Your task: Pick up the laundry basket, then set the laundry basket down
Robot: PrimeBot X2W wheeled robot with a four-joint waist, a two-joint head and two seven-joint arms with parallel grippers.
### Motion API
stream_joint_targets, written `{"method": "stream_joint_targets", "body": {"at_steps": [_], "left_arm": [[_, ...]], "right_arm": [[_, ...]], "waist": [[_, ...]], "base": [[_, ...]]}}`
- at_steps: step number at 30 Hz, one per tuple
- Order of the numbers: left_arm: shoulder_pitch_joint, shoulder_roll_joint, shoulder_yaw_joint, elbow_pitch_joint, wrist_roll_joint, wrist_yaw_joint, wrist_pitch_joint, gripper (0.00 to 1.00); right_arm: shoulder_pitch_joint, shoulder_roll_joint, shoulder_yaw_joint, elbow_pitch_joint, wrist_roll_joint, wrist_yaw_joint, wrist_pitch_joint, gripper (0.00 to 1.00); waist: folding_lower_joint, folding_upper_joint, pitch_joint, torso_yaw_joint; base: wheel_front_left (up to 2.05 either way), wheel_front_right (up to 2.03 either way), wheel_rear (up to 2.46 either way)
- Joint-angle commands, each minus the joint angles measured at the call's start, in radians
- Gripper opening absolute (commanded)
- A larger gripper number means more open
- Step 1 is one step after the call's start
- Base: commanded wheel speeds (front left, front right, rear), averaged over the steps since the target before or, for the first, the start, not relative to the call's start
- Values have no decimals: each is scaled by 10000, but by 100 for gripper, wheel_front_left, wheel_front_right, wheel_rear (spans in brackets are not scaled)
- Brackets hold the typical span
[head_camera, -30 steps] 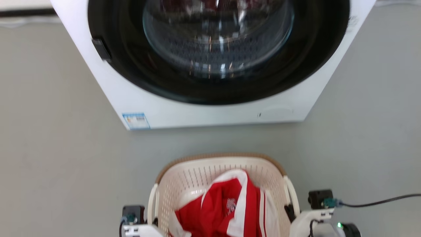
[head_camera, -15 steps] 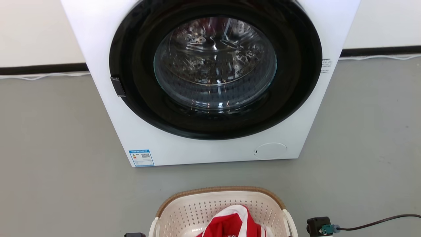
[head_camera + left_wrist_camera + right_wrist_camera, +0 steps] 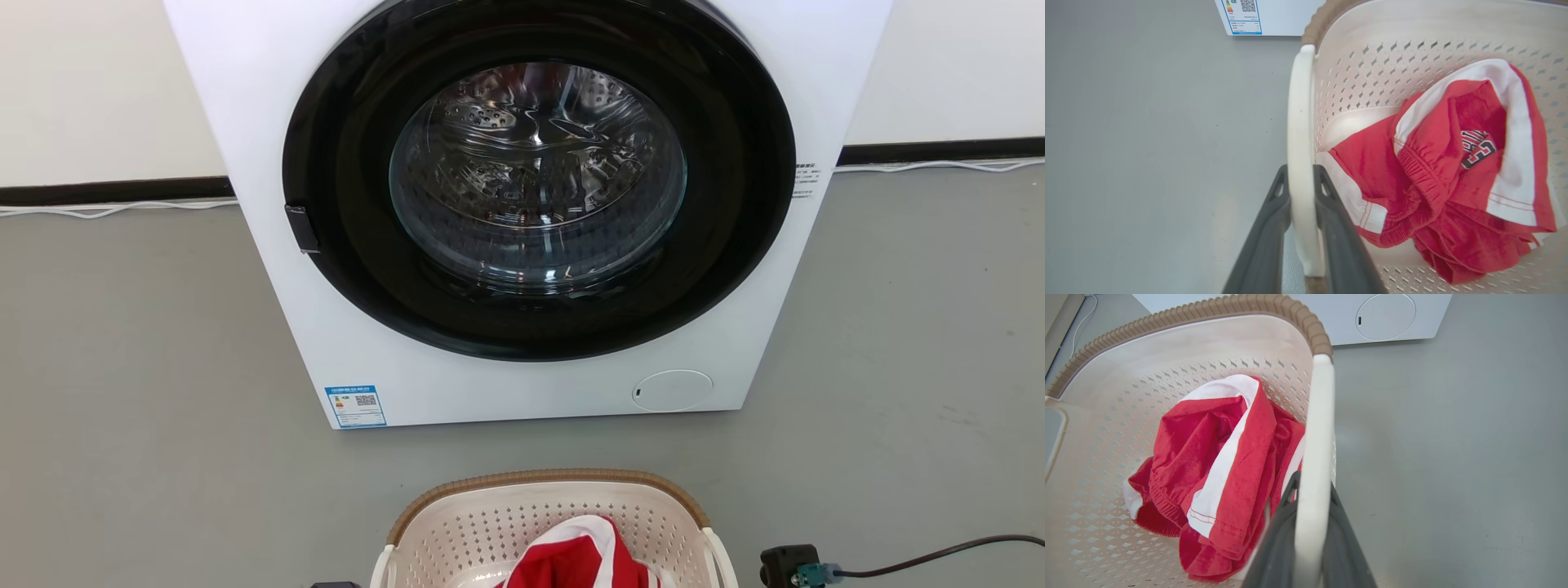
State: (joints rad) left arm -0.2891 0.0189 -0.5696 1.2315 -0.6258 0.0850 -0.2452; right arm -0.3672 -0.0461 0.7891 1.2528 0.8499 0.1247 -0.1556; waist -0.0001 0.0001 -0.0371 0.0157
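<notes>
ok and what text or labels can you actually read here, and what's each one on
Blue-bordered sticker on the washer front, lower left: QR code and fine print, too small to read.
Small label on the washer's right edge: too small to read.
Print on the red garment in the laundry basket: folded over; one figure looks like "3", the rest unreadable.

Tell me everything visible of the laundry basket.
The laundry basket is a small cream-white plastic tub, rounded-rectangular, its walls and bottom pierced with small holes, topped by a brown woven-look rim. It is upright and open in front of the washer, apart from it, with a crumpled red and white garment inside. Each white loop side handle is pinched between dark fingers: the left handle by the left gripper, the right handle by the right gripper. Whether it rests on the floor is unclear.
</notes>
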Motion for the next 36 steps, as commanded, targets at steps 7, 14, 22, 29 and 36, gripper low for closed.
{"method": "stream_joint_targets", "body": {"at_steps": [7, 14, 22, 29, 36], "left_arm": [[-117, 313, 51, 13, -187, 144, -133, 0], [-140, 313, -76, 30, -302, 146, -148, 0], [-127, 313, -193, 39, -401, 152, -157, 0], [-170, 313, -287, 17, -470, 177, -162, 0], [-291, 313, -314, -102, -494, 245, -164, 0]], "right_arm": [[-68, -41, 513, 37, 351, 60, -243, 0], [-124, -41, 778, 85, 626, 60, -346, 0], [-160, -41, 1046, 113, 875, 60, -409, 0], [-247, -41, 1277, 143, 1102, 60, -490, 0], [-454, -41, 1461, 170, 1327, 60, -573, 0]], "waist": [[1, -1, -18, -40], [1, -1, -5, -50], [1, -1, 17, -69], [1, -1, 129, -67], [1, -1, 445, -95]], "base": [[0, 0, 0], [0, 0, 0], [0, 0, 0], [0, 0, 0], [0, 0, 0]]}}
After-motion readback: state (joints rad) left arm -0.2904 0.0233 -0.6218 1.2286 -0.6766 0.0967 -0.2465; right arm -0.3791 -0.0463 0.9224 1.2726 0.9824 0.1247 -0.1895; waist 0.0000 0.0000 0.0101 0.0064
